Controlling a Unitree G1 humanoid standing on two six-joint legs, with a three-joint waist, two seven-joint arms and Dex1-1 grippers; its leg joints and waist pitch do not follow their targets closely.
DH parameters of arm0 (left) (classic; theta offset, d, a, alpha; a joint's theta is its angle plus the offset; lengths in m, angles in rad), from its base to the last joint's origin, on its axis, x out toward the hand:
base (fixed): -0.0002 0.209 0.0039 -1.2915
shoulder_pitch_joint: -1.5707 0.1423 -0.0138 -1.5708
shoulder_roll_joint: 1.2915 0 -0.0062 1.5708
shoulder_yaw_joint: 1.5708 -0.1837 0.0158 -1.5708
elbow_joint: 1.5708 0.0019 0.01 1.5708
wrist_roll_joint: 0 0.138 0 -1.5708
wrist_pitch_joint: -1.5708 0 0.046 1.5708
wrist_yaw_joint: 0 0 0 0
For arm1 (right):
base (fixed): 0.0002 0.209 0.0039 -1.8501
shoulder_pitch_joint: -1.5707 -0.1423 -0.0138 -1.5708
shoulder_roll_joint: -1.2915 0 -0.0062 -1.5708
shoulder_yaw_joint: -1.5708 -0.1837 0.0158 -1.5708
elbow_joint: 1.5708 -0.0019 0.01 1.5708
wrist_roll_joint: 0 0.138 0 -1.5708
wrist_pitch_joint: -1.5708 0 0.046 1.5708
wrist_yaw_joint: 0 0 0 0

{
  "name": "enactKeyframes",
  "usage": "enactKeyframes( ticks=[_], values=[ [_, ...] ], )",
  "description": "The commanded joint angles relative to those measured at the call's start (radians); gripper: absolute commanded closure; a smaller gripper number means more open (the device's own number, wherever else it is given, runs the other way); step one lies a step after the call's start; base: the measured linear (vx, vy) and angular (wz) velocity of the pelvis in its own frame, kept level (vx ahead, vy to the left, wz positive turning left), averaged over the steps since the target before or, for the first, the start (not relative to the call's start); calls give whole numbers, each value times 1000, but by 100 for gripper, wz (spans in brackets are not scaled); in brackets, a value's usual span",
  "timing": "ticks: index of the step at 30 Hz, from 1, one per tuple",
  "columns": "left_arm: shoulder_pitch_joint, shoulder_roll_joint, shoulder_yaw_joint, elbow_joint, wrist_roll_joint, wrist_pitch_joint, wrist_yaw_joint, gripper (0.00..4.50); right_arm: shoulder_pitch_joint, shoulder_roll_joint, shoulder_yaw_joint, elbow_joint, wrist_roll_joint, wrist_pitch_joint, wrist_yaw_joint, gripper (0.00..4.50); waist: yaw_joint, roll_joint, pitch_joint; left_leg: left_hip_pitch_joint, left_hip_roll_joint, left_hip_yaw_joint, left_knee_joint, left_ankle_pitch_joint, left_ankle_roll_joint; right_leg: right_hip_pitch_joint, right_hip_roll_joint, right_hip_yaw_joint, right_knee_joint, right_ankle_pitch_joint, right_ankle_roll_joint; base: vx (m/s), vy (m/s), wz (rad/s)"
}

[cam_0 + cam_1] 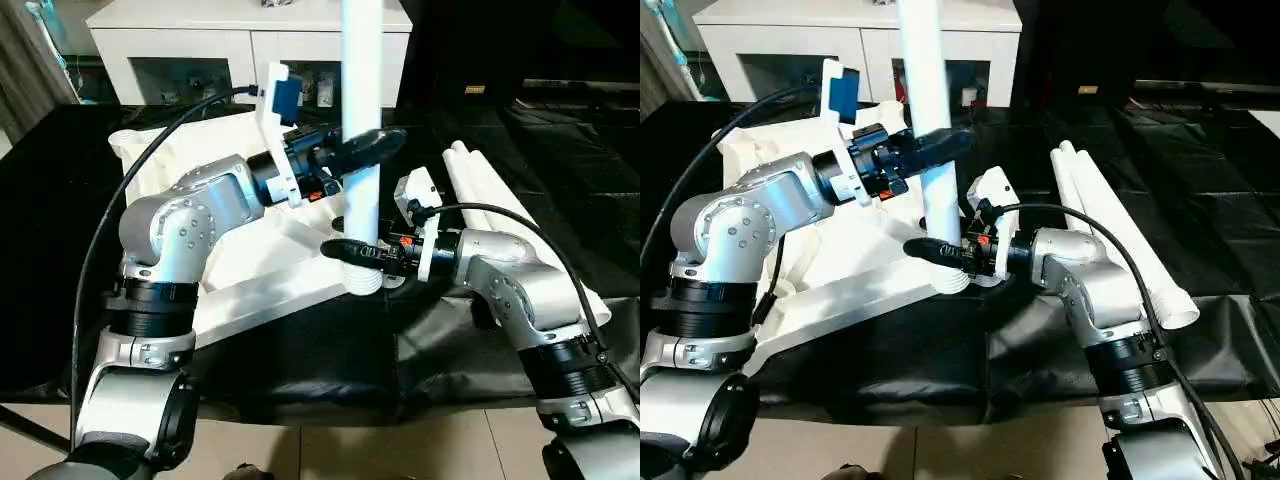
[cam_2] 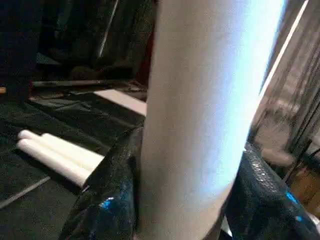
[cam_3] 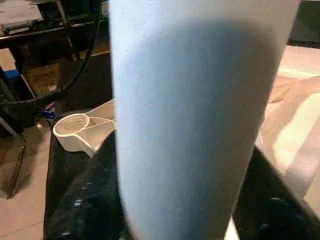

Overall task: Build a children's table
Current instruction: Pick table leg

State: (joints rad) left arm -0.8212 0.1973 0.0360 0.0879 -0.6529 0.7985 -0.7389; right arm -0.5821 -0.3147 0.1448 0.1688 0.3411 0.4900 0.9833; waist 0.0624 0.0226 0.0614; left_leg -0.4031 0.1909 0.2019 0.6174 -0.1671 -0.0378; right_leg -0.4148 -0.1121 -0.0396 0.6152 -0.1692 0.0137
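Head camera first: one white table leg [image 1: 361,130] stands upright at the near right corner of the flipped tabletop [image 1: 250,262], its ribbed lower end sitting at the corner socket [image 1: 362,277]. The tabletop lies underside-up on a black sheet [image 1: 330,345]. The left gripper [image 1: 362,150] is clamped around the leg partway up, and the right gripper [image 1: 352,251] pinches it low down, just above the socket. The spare legs [image 1: 1110,220] lie side by side on the sheet toward its right edge, well apart from the tabletop. A white cabinet [image 1: 250,45] sits behind the far edge.

Left wrist cam: the leg [image 2: 205,115] fills most of the shot, with black fingers [image 2: 115,200] hugging it on both sides. Spare legs [image 2: 55,155] show on the sheet behind.

Right wrist cam: same deal, the leg [image 3: 195,120] is wedged between the dark fingers [image 3: 85,205]. Another round corner socket [image 3: 75,127] of the tabletop peeks out beside it.
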Motion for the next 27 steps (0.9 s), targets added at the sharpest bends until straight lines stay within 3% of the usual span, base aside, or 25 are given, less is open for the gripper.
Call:
enactKeyframes(
  ticks=[1,12,13,19,27],
  values=[
    [0,-1,-33,-37,1,-8,-28,252,-13,-5,-3,-7,-22,-7,-32,158,4,-11,-85,27,22,-13,-69,-138,45,55,-15,18,-52,-97,-252,0,0,0],
    [-6,9,-67,-53,48,-51,-17,265,-21,-13,-18,-12,-10,36,-57,147,2,-9,-86,27,20,-13,-68,-141,38,57,-14,18,-51,-84,-257,0,0,0],
    [-6,19,-84,-53,76,-75,-22,265,-21,-11,-23,-17,-11,36,-67,147,3,-5,-86,28,20,-14,-68,-138,38,56,-14,18,-50,-80,-257,0,0,0],
    [-9,47,-123,-52,137,-125,-39,266,-31,3,-65,-19,9,59,-105,147,2,-2,-86,29,20,-15,-70,-150,31,56,-13,17,-53,-82,-255,0,0,0],
    [-14,59,-132,-43,141,-130,-48,267,-38,-7,-49,-13,-3,41,-102,147,3,-4,-87,29,20,-14,-69,-153,25,57,-14,17,-49,-72,-260,0,0,0]
  ],
)
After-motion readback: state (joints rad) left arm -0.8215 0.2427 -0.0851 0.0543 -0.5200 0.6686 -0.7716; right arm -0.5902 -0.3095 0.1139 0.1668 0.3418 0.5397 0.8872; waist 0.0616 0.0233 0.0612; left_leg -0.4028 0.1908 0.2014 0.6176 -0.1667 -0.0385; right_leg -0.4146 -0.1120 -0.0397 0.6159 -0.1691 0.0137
